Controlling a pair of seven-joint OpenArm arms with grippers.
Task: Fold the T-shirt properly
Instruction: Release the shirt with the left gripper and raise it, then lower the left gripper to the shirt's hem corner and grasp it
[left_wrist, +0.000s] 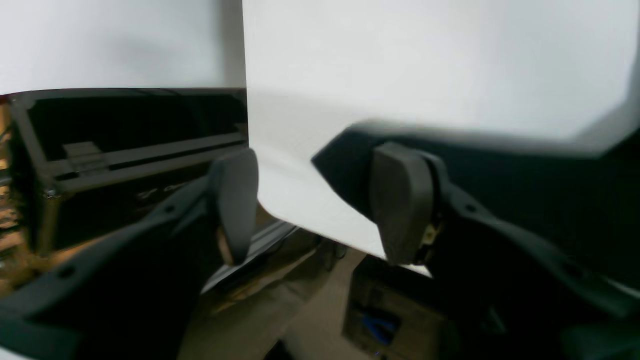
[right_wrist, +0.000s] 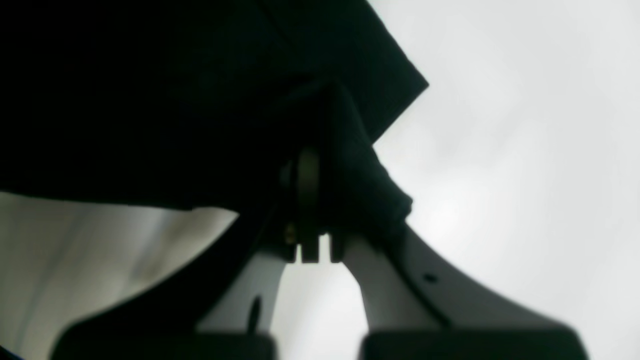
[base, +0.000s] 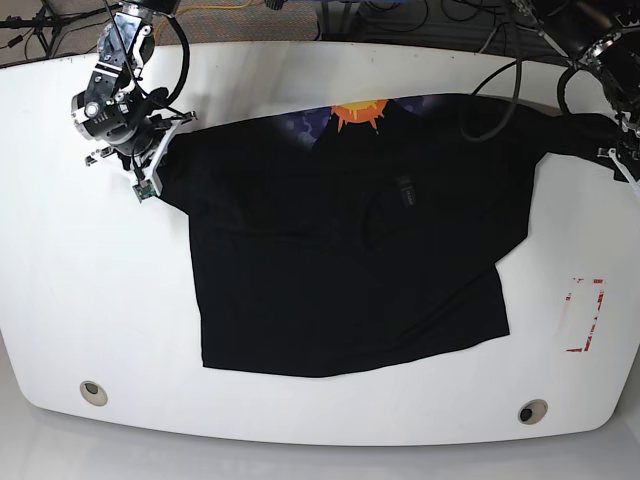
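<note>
White table (base: 60, 300) carries everything. T-shirt (base: 340, 250): large, black, spread mostly flat across the table between the two tools, bottom hem toward the near edge, some soft wrinkles mid-body; at the far edge a folded-over strip shows an orange-yellow graphic and purple-blue print. Right tool (base: 150, 150) sits at the shirt's sleeve end on the base view's left, jaws closed on a bunch of black cloth; the wrist view shows the fabric (right_wrist: 350, 165) pinched between the pads and draping off to one side over the white surface. Left tool (base: 625, 140) is at the opposite sleeve end, on the base view's right near the table's edge; its pads (left_wrist: 402, 200) stand wide apart with nothing between them, black shirt cloth (left_wrist: 525, 190) lying just behind and beside one pad, white table showing in the gap. Off the table past the left tool: a black hard case (left_wrist: 125, 160) with metal edging, contents not discernible. Red-outlined rectangle mark (base: 585, 315) on the table, apart from the shirt, nearer the left tool.
</note>
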